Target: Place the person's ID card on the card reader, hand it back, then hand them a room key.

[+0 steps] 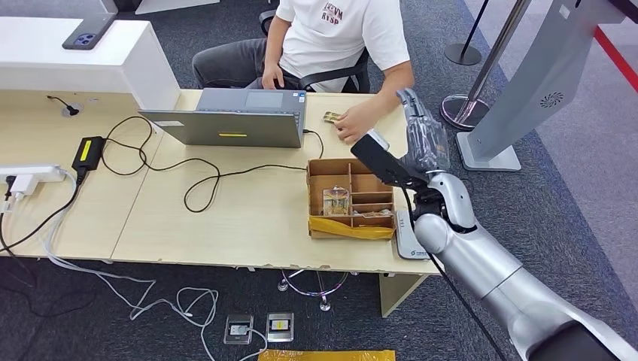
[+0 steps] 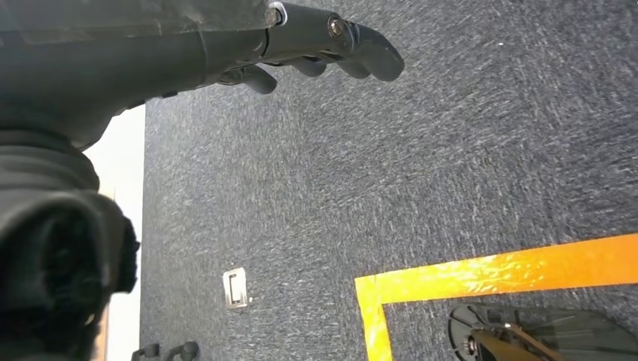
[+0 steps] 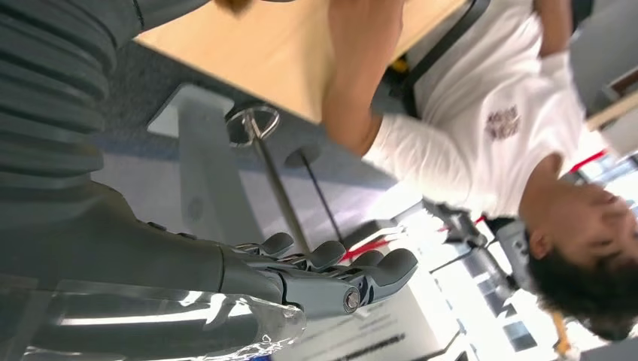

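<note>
Head view: your right hand [image 1: 423,135] raised, fingers straight, nothing held, near table [image 1: 226,218] edge. Card [image 1: 332,116] at its 10 o'clock, under person's hand [image 1: 353,124]. Reach palm-up, wait for release. Left hand [image 2: 316,37] hangs empty over floor, fingers loosely extended.

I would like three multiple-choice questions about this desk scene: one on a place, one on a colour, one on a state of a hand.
1. Where does the ID card lie?
A. on the desk by the person's hand
B. inside the cardboard box
C. on the laptop

2. What colour is the person's shirt?
A. black
B. white
C. red

3. How is the robot's right hand?
A. gripping the card
C. raised beside the desk, holding nothing
B. resting in the box

Answers: 1 A, the card lies on the desk next to the person's hand. 2 B, the shirt is white with a small print. 3 C, the fingers are extended and nothing is between them.
</note>
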Robot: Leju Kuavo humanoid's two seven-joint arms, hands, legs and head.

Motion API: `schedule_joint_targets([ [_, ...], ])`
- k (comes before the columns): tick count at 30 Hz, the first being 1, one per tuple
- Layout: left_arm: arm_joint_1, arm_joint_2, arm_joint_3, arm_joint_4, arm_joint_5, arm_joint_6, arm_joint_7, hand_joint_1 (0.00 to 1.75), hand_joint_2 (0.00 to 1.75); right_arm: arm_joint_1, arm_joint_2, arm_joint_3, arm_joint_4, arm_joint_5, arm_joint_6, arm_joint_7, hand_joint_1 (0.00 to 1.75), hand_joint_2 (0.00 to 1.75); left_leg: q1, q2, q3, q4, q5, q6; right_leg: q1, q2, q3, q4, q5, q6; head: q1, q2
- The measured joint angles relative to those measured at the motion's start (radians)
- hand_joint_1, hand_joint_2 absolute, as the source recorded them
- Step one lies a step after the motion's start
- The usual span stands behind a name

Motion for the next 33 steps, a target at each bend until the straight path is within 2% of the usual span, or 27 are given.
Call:
schedule_joint_targets([
  [5, 0.013, 0.000, 0.002, 0.000, 0.015, 0.009, -0.007, 0.00, 0.00, 0.137, -0.043, -0.017, -0.170, -0.038, 0.114, -0.026, 0.00, 1.75, 0.000, 0.000, 0.000, 0.000, 0.000, 0.000, 0.000, 0.000, 0.000, 0.000, 0.000, 0.000, 0.000, 0.000],
  [13, 0.015, 0.000, 0.003, 0.000, 0.033, 0.017, -0.011, 0.00, 0.00, 0.257, -0.075, -0.024, -0.262, -0.040, 0.221, -0.069, 0.00, 1.75, 0.000, 0.000, 0.000, 0.000, 0.000, 0.000, 0.000, 0.000, 0.001, 0.000, 0.000, 0.000, 0.000, 0.000],
  [21, 0.016, 0.000, 0.003, 0.000, 0.039, 0.022, -0.011, 0.00, 0.00, 0.279, -0.084, -0.024, -0.270, 0.038, 0.230, -0.012, 0.00, 1.75, 0.000, 0.001, 0.000, 0.000, 0.000, 0.000, 0.000, 0.000, 0.001, 0.000, 0.000, 0.000, 0.000, 0.000],
  [27, 0.016, -0.002, 0.003, -0.003, 0.039, 0.030, -0.010, 0.00, 0.00, 0.279, -0.091, -0.018, -0.261, 0.221, 0.219, 0.069, 0.00, 1.75, 0.000, 0.000, 0.000, 0.000, 0.000, 0.000, 0.000, 0.000, 0.001, 0.000, 0.000, 0.000, 0.000, 0.000],
  [33, 0.015, -0.008, 0.003, -0.010, 0.039, 0.040, -0.010, 0.00, 0.00, 0.275, -0.093, -0.002, -0.224, 0.386, 0.165, 0.105, 0.00, 1.75, 0.000, 0.000, 0.000, 0.000, 0.000, 0.000, 0.000, 0.000, 0.001, 0.000, 0.000, 0.000, 0.000, 0.000],
])
